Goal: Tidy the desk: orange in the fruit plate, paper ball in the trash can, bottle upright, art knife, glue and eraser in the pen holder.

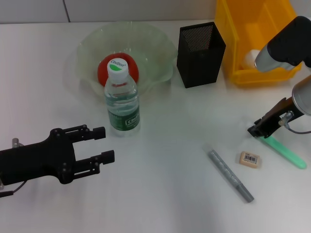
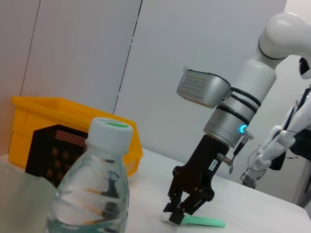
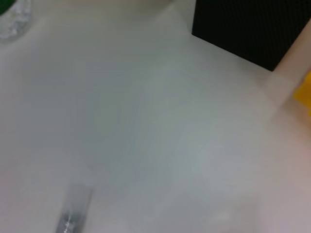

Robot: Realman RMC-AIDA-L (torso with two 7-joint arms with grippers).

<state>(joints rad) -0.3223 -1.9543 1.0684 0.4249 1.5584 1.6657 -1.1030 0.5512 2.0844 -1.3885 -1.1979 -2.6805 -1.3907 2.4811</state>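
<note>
The right gripper [image 1: 256, 131] is down at the table [image 1: 165, 194], its jaws pinched on one end of a green art knife [image 1: 286, 152] — the rest lies flat beside the eraser [image 1: 250, 159]. The left gripper [image 1: 102, 144] hovers with jaws apart, empty, near the upright bottle [image 1: 122, 99]. The orange [image 1: 102, 72] sits in the fruit plate [image 1: 160, 53]; a grey pen-like stick [image 1: 230, 174] lies nearby.
</note>
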